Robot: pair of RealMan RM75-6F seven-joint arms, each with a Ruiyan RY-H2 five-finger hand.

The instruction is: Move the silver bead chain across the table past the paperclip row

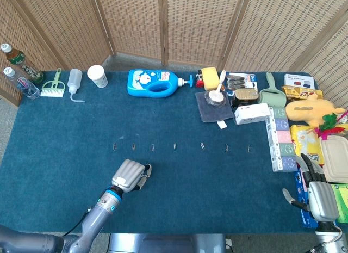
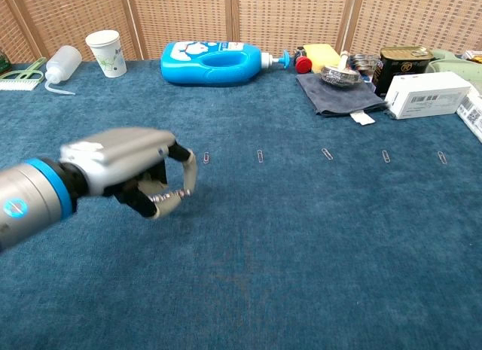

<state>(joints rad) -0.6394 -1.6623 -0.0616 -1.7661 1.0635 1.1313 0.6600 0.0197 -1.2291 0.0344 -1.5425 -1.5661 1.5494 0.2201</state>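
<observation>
Left hand (image 2: 124,168) held the bead chain (image 2: 163,196) at mid-left, below the paperclip row (image 2: 260,156)
Chain was pinched between curled fingertips (image 2: 190,169); right hand (image 1: 321,198) lay spread at lower right

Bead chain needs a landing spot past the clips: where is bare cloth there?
Bare cloth lies between the paperclip row and the blue detergent bottle, left of the grey cloth. The right edge by the pastel boxes is crowded.

Seven paperclips (image 1: 174,147) in a row, two drink bottles (image 1: 20,73), one paper cup (image 1: 97,75), one blue detergent bottle (image 1: 154,82)
</observation>
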